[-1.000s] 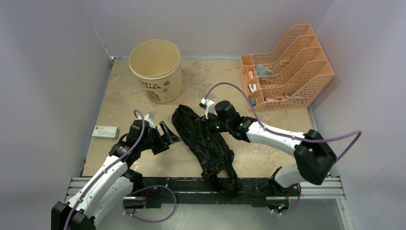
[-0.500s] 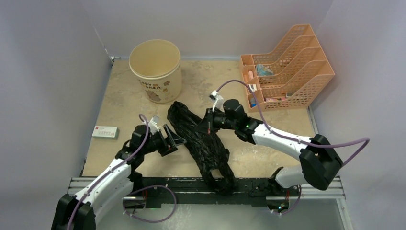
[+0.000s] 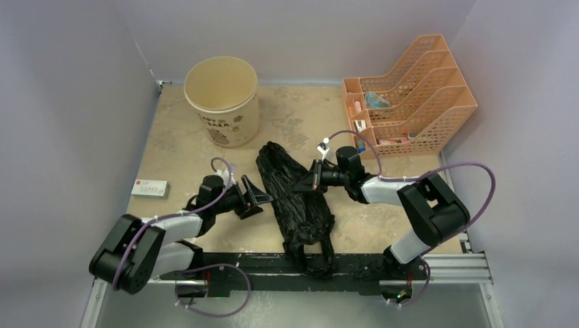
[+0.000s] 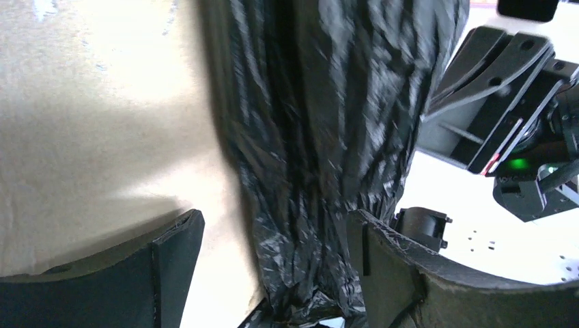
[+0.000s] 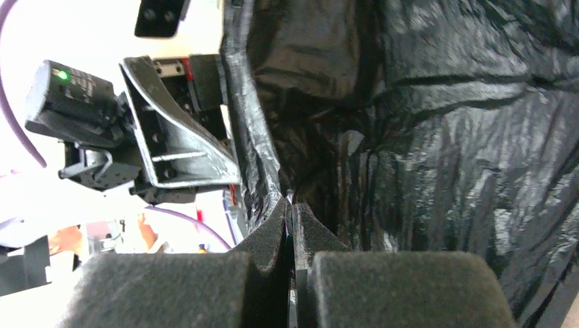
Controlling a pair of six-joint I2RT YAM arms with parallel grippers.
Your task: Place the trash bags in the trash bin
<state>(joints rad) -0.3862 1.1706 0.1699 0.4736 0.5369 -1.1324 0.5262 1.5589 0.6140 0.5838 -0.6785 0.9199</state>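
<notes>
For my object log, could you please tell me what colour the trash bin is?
The trash bin is cream-beige with brown lettering; top external view.

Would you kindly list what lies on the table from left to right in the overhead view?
white box → trash bin → trash bag → orange organiser

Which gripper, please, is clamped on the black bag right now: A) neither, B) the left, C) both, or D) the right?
D: the right gripper is shut on a fold of the bag, while the left gripper is open with the bag between its fingers.
</notes>
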